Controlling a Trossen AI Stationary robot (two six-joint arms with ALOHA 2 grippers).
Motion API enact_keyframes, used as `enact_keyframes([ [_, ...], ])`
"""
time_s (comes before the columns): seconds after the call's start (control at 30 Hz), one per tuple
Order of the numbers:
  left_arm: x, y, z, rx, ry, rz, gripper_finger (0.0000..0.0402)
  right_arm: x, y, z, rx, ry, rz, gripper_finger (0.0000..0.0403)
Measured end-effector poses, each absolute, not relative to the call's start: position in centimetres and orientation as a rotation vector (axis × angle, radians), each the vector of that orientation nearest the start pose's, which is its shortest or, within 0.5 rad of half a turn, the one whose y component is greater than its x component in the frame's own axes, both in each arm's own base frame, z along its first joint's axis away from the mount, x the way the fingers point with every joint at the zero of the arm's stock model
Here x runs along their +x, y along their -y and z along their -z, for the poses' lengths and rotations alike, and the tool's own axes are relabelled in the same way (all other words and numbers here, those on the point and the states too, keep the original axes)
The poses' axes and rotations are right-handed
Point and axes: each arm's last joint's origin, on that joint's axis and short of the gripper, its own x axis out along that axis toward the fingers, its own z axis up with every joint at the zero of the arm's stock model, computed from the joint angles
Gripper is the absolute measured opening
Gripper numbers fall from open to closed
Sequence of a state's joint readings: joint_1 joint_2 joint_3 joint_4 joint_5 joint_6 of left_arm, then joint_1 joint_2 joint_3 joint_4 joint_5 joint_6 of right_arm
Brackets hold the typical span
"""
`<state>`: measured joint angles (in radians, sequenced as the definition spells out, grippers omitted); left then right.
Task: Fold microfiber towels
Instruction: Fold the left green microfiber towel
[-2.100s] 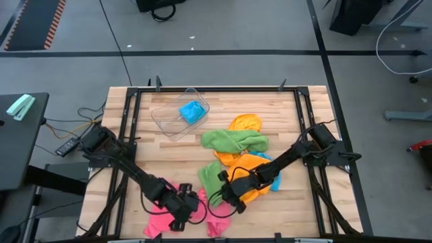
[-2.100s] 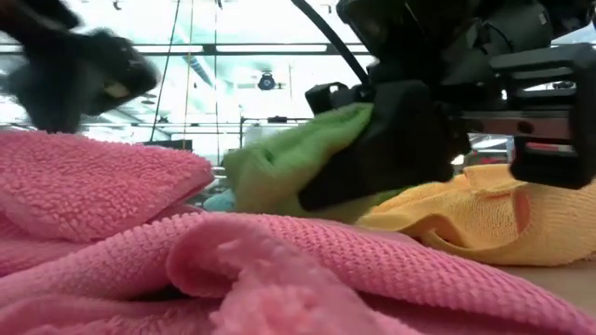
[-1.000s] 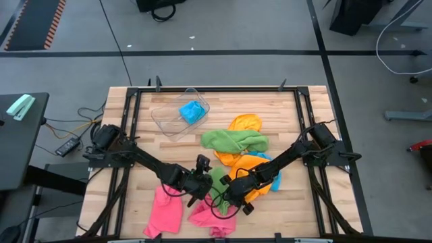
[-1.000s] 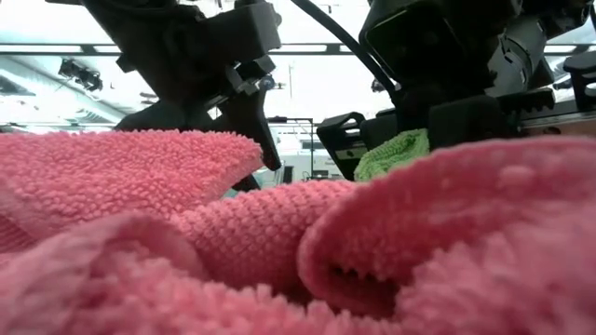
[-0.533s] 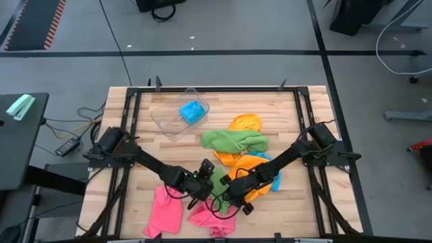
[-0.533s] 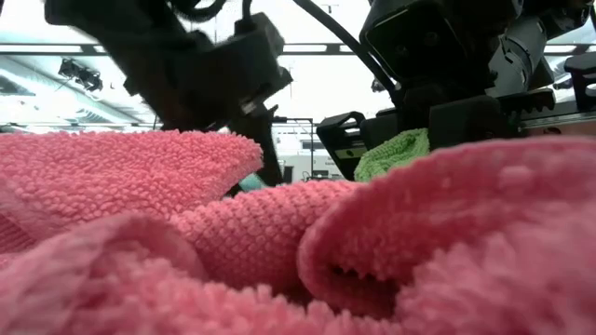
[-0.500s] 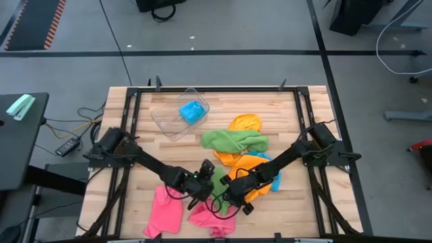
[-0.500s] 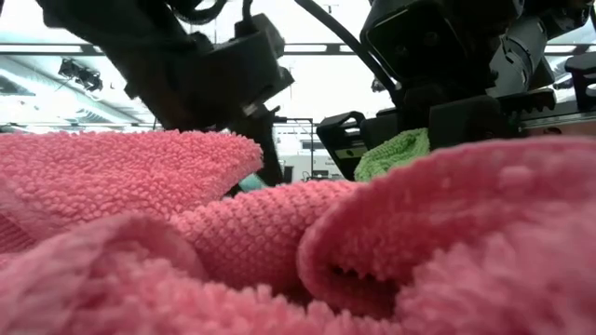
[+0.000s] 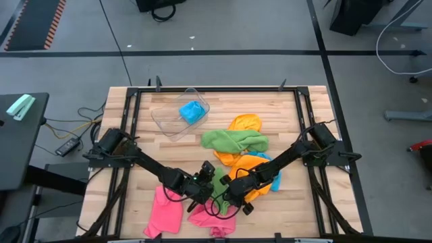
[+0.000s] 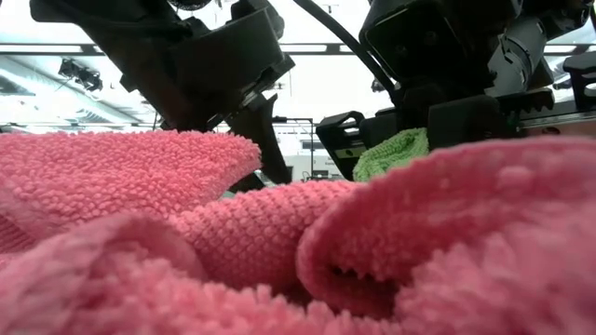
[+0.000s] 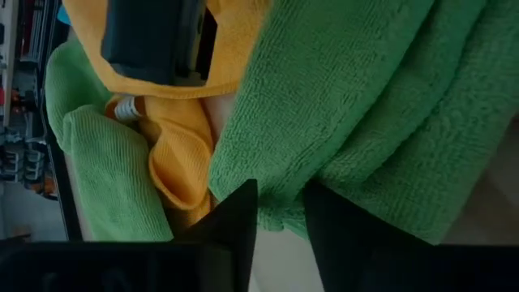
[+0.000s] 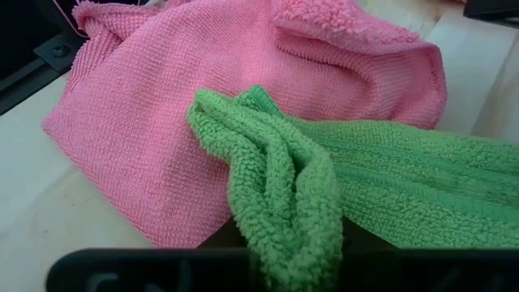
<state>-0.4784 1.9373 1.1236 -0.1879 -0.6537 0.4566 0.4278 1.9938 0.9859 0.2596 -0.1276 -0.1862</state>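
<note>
High view has my left jaws (image 9: 206,177) narrowed about the green towel's (image 9: 217,183) edge, right jaws (image 9: 227,192) pinching its bunched end near the tabletop's (image 9: 283,202) front rim, pink towel (image 10: 279,261) hiding the contact low down.

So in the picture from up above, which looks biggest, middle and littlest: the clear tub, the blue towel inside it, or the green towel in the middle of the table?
Largest to smallest, as they look from above:
1. Green towel, but the clear tub looks nearly as big, so that's unsure.
2. Clear tub.
3. Blue towel, clearly the littlest, bunched up inside the tub.
</note>
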Motion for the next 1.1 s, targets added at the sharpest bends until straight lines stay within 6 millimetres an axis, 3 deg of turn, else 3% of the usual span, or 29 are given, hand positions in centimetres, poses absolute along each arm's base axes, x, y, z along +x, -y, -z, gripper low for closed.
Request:
enact_keyframes([
  [0.27,34.3,15.6,-13.5,0.936,-0.888,0.019,0.0011,34.5,-16.1,-10.3,-0.285,-0.699,-0.597,0.0042],
  [0.67,33.4,18.6,-16.3,0.784,-0.972,0.038,0.0012,34.6,-15.9,-10.3,-0.312,-0.701,-0.525,0.0042],
  [0.83,33.0,18.1,-15.3,0.659,-1.030,0.026,0.0006,34.6,-15.9,-10.3,-0.307,-0.701,-0.523,0.0042],
  [1.1,32.4,17.4,-13.8,0.599,-1.048,-0.002,0.0020,34.6,-15.9,-10.3,-0.296,-0.703,-0.518,0.0042],
])
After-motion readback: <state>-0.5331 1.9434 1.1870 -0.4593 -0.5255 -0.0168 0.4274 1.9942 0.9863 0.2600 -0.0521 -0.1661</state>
